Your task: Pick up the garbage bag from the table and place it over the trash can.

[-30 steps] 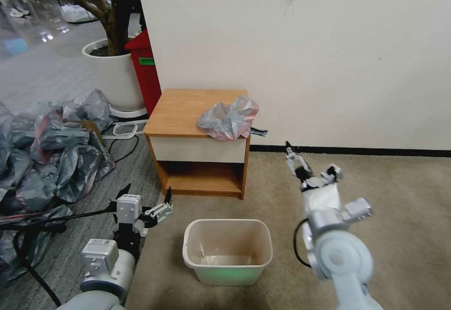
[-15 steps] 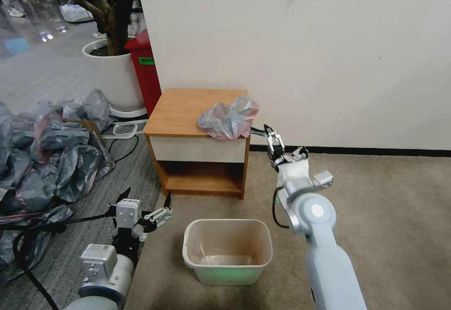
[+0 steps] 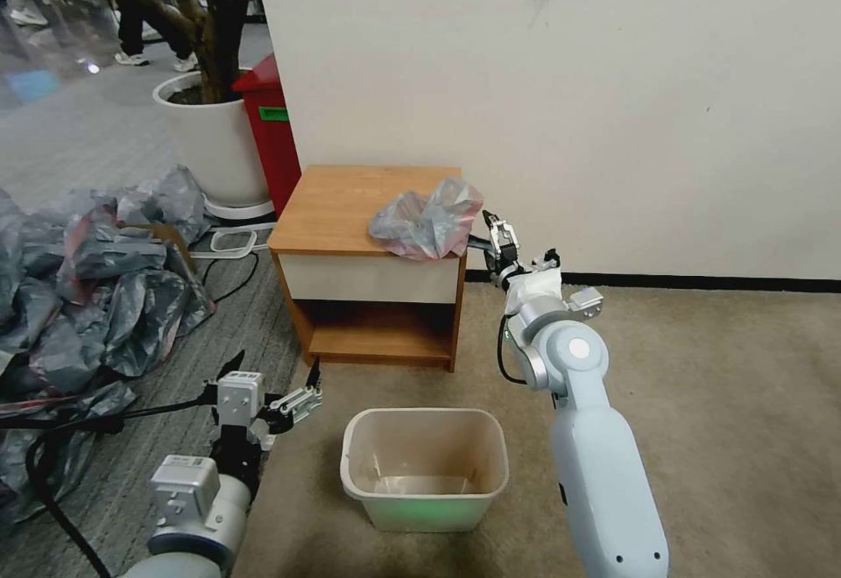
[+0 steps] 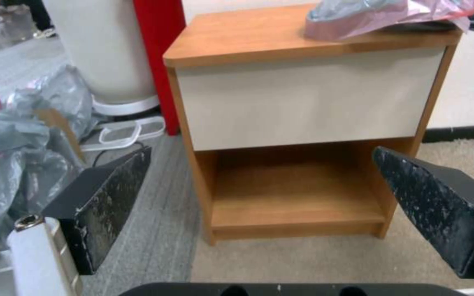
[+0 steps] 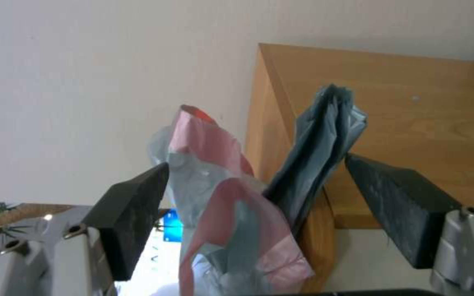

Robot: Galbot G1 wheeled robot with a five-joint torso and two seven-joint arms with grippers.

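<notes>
The left hand [image 3: 293, 398] hung low beside the trash can [image 3: 425, 466], its fingers spread and holding nothing; beyond it, the right hand [image 3: 496, 243] reached the counter's [image 3: 350, 201] right front corner, fingers spread on either side of the garbage bag's [image 3: 427, 221] overhanging folds. A good grasp, I judged, needed both grey and pink layers gathered before pinching; a thin pinch could slip.

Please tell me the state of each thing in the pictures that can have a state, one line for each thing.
garbage bag: crumpled, lying on the table's front right corner, not yet gripped.
table: drawer shut, lower shelf bare.
trash can: upright on the carpet, no bag over it.
right gripper: open, at the bag's edge, bag folds between its fingers.
left gripper: open, low beside the trash can, holding nothing.
</notes>
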